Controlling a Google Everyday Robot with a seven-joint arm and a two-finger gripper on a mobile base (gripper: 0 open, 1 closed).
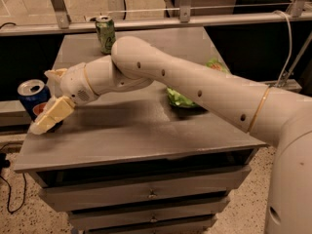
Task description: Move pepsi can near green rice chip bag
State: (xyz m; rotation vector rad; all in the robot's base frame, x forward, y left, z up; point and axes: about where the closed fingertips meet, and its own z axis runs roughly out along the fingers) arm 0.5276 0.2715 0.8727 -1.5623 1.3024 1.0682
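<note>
Far left, at the edge of the grey tabletop (122, 135), the small dark blue pepsi can with the silver top (32, 97) stands upright. The gripper (44, 101) is right on it. Its pale fingers (51, 117) are spread wide, one crossing in front of the can's lower body and the other up behind its right shoulder. Whether either pad touches metal, I cannot tell.

That can looks opened, so it may be light or may slosh. It is a thin, smooth wall, slippery and easy to dent. The place to take hold is mid-body, square across the cylinder and below the rim, with a firm but modest squeeze.

At the back of the tabletop a green drink can (105, 33) stands well apart. The long cream arm (195, 82) sweeps across the middle. Over on the right lies the bright green rice chip bag (180, 99), soft and crinkly and partly hidden under the arm. That is where the can is wanted, and it is a long way off.
</note>
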